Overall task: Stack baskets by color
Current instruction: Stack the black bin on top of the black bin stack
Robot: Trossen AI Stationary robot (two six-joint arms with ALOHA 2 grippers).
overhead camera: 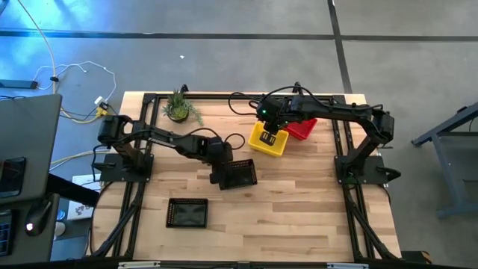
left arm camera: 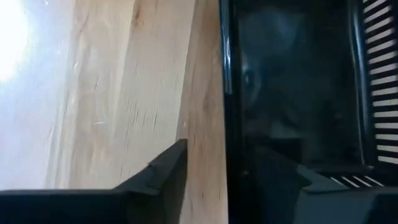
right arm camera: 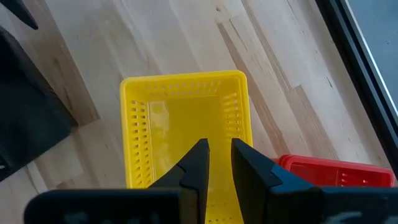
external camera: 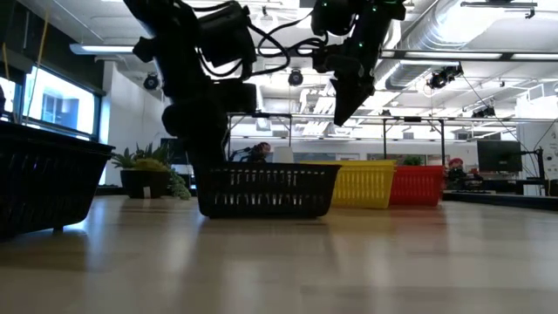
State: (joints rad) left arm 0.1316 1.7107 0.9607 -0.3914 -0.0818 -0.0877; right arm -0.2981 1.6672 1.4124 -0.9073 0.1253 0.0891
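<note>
A black basket [overhead camera: 242, 173] stands upright on the table's middle. My left gripper [left arm camera: 227, 168] points down over its left short wall [left arm camera: 227, 93], open. One finger [left arm camera: 163, 175] stands outside the wall, with bare wood showing between them. The other finger [left arm camera: 283, 183] is inside the basket. A second black basket [overhead camera: 187, 213] sits nearer the front edge. A yellow basket [right arm camera: 186, 124] and a red basket [overhead camera: 303, 128] stand side by side at the far right. My right gripper [right arm camera: 217, 152] hangs above the yellow one, open by a narrow gap, with nothing between its fingers.
A small green potted plant [overhead camera: 179, 109] stands at the table's far left. In the low view the near black basket [external camera: 44, 187] fills the left edge. Bare wood lies along the front right of the table [overhead camera: 314, 217].
</note>
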